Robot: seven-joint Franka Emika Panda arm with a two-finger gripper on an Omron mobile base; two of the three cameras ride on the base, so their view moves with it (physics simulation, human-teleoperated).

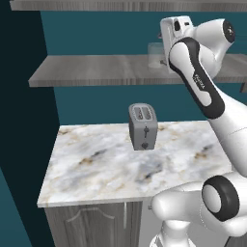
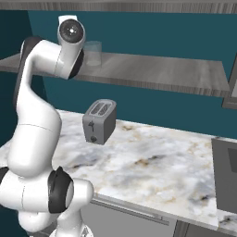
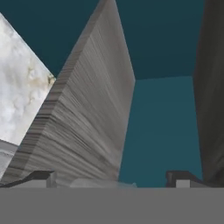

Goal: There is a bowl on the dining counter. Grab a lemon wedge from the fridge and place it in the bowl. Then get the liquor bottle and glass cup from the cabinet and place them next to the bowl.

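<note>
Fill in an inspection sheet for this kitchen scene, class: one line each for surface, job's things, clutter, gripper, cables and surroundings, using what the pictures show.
Surface: white and grey marble counter, bare apart from one appliance.
Job's things: clear glass cup stands upright on the grey wooden shelf; bowl, lemon wedge and bottle: nothing seen.
Clutter: grey two-slot toaster stands near the back of the counter.
Gripper: two-finger gripper raised at shelf level, jaws wide apart, nothing clamped between them; the glass's rim sits low between the fingertips.
Cables: nothing seen.
Surroundings: teal wall, a second shelf above, grey cabinet door below the counter.
</note>
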